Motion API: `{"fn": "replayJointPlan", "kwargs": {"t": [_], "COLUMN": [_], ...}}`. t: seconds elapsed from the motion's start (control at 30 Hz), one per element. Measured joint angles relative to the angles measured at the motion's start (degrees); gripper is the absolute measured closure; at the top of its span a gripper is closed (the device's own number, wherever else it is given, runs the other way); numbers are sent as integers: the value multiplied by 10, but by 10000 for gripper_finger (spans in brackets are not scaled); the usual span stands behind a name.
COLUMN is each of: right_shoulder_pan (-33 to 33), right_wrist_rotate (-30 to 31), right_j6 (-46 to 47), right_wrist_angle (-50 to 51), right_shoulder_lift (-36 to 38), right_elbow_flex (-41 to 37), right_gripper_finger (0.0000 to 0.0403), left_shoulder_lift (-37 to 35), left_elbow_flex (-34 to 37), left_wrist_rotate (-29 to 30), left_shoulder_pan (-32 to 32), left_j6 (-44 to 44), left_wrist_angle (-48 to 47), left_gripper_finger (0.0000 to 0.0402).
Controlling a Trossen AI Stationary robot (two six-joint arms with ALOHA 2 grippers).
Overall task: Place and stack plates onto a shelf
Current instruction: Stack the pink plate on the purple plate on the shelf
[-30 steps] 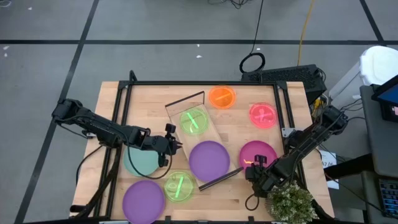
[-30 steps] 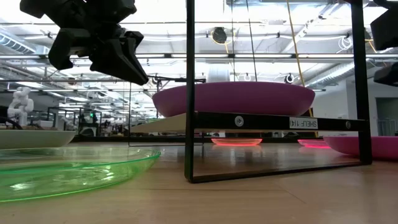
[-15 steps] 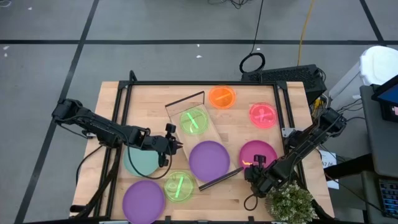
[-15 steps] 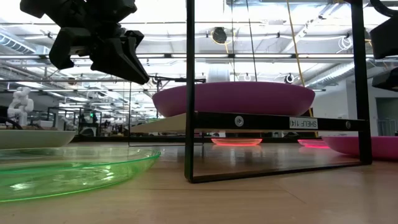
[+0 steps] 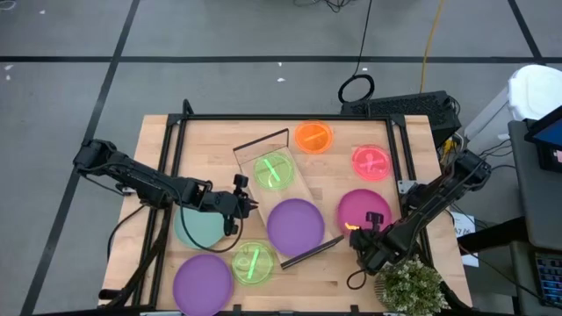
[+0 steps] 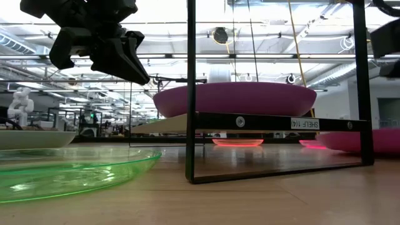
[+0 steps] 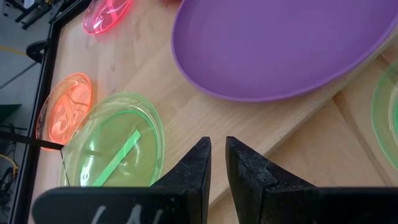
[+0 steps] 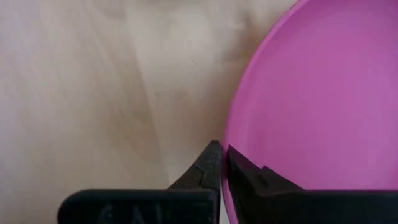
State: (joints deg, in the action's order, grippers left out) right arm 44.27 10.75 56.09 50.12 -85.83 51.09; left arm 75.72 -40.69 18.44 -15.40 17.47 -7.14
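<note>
Taking the shelf (image 5: 279,204) as the landmark: to its left, the left gripper (image 5: 239,198) hangs just off the board's edge, near the green plate (image 5: 274,170) resting on it, fingers drawn narrow with a thin gap and nothing between them; it looks to be waiting. On the shelf's near half sits the purple plate (image 5: 295,225), which I judge the likely base for stacking. To the shelf's right, on the tabletop, lies the magenta plate (image 5: 363,211), and the right gripper (image 5: 362,235) has its fingers pinched on that plate's near rim, one inside, one outside. To do this step well, lift that edge gently, keep the plate near level, clear the shelf's wire frame (image 5: 313,251), then lower it centred onto the purple plate.
</note>
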Motion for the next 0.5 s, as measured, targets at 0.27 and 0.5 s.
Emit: {"fn": "replayJointPlan", "kwargs": {"t": [0.27, 0.5], "right_shoulder_pan": [0, -2], "right_wrist_rotate": [53, 111], "right_j6": [4, -13], "right_wrist_angle": [156, 256], "right_shoulder_lift": [22, 23], "right_elbow_flex": [81, 172], "right_gripper_finger": [402, 402], "left_shoulder_lift": [0, 0], "left_elbow_flex": [0, 0], "left_wrist_rotate": [0, 0], "left_shoulder_pan": [0, 0], "left_j6": [0, 0], "left_wrist_angle": [1, 1], "left_gripper_finger": [345, 345]}}
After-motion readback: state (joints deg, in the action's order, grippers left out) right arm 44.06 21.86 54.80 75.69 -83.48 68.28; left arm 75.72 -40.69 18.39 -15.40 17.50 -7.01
